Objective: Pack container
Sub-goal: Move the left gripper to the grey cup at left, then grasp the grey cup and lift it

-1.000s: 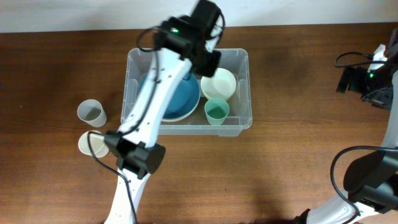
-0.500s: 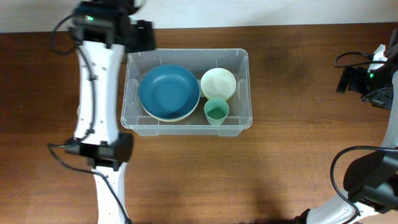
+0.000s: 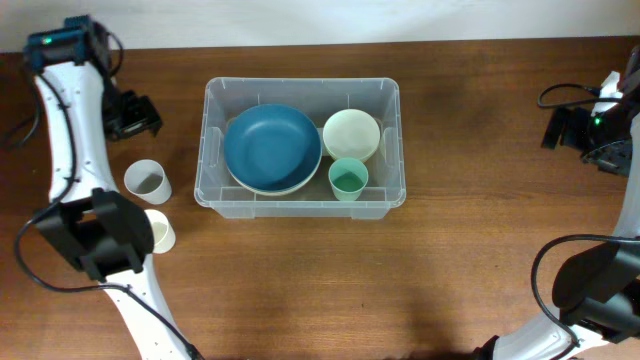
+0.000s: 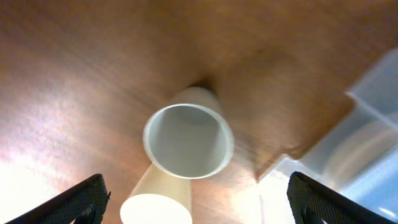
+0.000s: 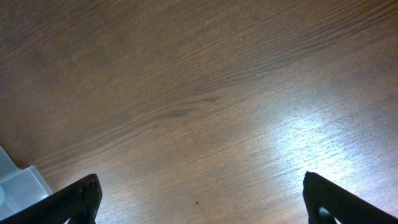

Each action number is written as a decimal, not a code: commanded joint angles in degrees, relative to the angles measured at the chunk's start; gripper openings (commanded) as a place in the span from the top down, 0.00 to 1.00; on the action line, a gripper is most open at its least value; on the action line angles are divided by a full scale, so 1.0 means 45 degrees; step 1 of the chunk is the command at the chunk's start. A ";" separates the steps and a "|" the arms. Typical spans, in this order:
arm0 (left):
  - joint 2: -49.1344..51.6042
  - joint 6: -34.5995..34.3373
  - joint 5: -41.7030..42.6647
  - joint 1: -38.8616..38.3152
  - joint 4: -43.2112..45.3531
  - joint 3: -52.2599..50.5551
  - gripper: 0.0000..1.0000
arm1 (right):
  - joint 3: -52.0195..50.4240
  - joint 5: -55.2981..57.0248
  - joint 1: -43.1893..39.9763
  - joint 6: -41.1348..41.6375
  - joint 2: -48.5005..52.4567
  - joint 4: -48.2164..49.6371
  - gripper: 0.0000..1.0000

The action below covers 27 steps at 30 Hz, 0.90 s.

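Observation:
The container [image 3: 300, 208], a clear tub, stands mid-table and holds a blue bowl [image 3: 270, 148], a cream bowl [image 3: 351, 133] and a green cup [image 3: 348, 180]. Left of it stand a grey cup [image 3: 147, 181] and a cream cup [image 3: 160, 233], the latter partly hidden by the left arm. My left gripper [image 3: 133, 115] hovers just behind the grey cup, open and empty. Its wrist view looks down into the grey cup [image 4: 188, 140], with the cream cup [image 4: 155, 205] nearer between the spread fingers of the left gripper [image 4: 199, 202]. My right gripper [image 5: 208, 202] is open over bare wood.
The right arm [image 3: 600, 130] hangs at the far right edge with cables. A corner of the container [image 4: 354, 143] shows at the right of the left wrist view, and a small bit of it [image 5: 15, 186] at the lower left of the right wrist view.
The left arm has swung from above the container's bowls to the far left, over the two cups, and its jaws have opened wide. The right arm has not moved.

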 commanded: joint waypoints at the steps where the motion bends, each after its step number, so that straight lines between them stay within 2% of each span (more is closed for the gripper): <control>1: -0.0690 -0.0398 0.0233 0.0690 -0.0005 -0.0510 0.06 | -0.0053 -0.0029 -0.0034 0.0097 0.0044 0.0010 0.01; 7: -0.0690 -0.0457 0.0233 0.1005 0.0403 -0.1481 0.06 | -0.0053 -0.0029 -0.0034 0.0097 0.0044 0.0010 0.01; 16: -0.0690 -0.0471 0.0228 0.1073 0.2589 -0.4614 0.06 | -0.0053 -0.0024 -0.0034 0.0097 0.0044 0.0010 0.01; 27: -0.0617 -0.0461 0.0233 0.1292 0.3264 -0.5037 0.07 | -0.0053 -0.0029 -0.0034 0.0097 0.0044 0.0010 0.01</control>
